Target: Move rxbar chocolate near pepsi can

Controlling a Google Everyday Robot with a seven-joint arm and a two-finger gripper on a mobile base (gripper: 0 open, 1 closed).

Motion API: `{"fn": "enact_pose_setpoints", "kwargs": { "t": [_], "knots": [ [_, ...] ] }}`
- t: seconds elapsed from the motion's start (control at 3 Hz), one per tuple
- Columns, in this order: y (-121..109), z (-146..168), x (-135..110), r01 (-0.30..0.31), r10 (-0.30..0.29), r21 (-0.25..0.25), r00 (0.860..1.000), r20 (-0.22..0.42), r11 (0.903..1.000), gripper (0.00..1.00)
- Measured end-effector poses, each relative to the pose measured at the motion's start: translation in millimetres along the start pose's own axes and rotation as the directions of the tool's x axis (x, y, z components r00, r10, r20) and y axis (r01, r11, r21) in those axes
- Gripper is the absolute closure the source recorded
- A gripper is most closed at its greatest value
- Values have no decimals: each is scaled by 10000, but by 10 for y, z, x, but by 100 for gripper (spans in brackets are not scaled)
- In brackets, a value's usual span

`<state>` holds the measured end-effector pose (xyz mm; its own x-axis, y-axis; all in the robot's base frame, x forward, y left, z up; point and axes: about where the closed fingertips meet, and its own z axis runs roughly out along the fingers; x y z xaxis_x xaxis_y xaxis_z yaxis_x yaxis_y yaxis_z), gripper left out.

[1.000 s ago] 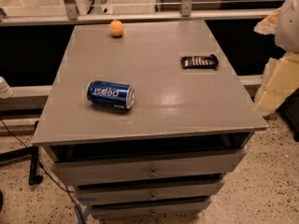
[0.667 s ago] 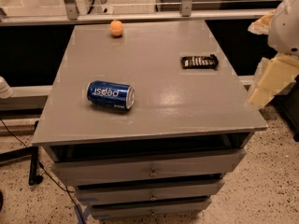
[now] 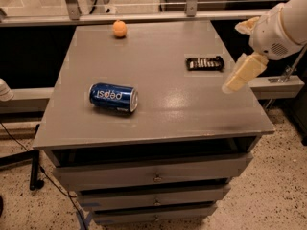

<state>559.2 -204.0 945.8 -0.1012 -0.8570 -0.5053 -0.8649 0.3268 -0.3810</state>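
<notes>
The rxbar chocolate (image 3: 205, 63), a flat black wrapper with white lettering, lies on the right part of the grey table top (image 3: 163, 42). The pepsi can (image 3: 113, 97), blue with white lettering, lies on its side at the front left. My gripper (image 3: 234, 56) hangs over the table's right edge, just right of the bar and a little above it. Its two cream fingers (image 3: 243, 72) stand apart and hold nothing.
A small orange ball (image 3: 120, 28) sits at the back of the table. The table is a cabinet with drawers (image 3: 153, 176) below. A metal rail (image 3: 144, 17) runs behind it and a ledge (image 3: 276, 86) lies to the right.
My gripper and arm have moved left and inward from beyond the right edge, closer to the bar. The can, bar and ball have not moved.
</notes>
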Motion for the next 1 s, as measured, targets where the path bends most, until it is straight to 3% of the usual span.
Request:
{"fn": "enact_pose_setpoints", "kwargs": {
  "t": [0.33, 0.67, 1.0],
  "knots": [
    [-367, 546, 84, -868, 847, 162, 9909, 1048, 9961, 0],
    [-687, 981, 204, -1928, 1859, 214, 9659, 1801, 9810, 0],
    [-952, 1312, 346, -2958, 2843, 177, 9317, 2261, 9551, 0]
  ]
}}
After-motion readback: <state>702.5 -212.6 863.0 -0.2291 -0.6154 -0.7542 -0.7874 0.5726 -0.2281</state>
